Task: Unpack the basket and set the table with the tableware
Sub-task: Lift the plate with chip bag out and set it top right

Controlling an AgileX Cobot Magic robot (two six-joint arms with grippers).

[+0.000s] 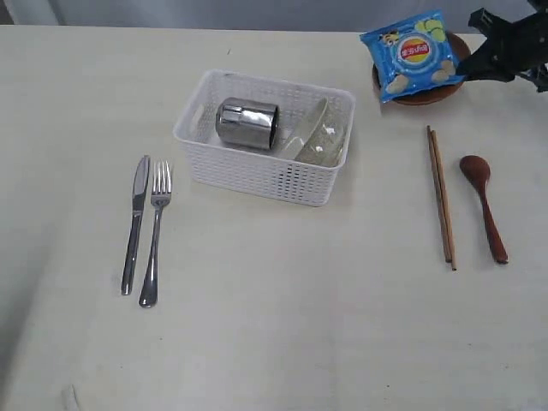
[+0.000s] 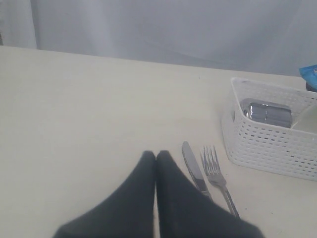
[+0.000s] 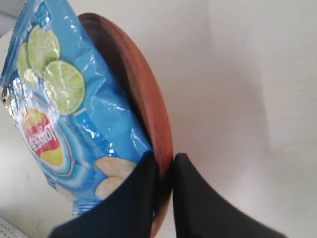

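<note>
The white basket (image 1: pixel 264 171) stands mid-table (image 1: pixel 282 308), holding a steel cup (image 1: pixel 247 122) on its side and a pale bowl (image 1: pixel 321 137) leaning on edge. A knife (image 1: pixel 134 223) and fork (image 1: pixel 156 231) lie side by side to the basket's left. Chopsticks (image 1: pixel 440 195) and a reddish-brown spoon (image 1: pixel 484 205) lie on the right. My right gripper (image 3: pixel 165 161) is shut on the rim of the dark brown plate (image 3: pixel 148 99) at the far right, which carries a blue chip bag (image 3: pixel 64 114). My left gripper (image 2: pixel 156 154) is shut and empty above the table, well short of the knife (image 2: pixel 194 168) and fork (image 2: pixel 215 171).
The chip bag (image 1: pixel 413 53) covers most of the plate (image 1: pixel 425 98) near the table's far edge. The right arm (image 1: pixel 514 43) reaches in from the top right corner. In the left wrist view the basket (image 2: pixel 267 144) shows the cup (image 2: pixel 267 113) inside.
</note>
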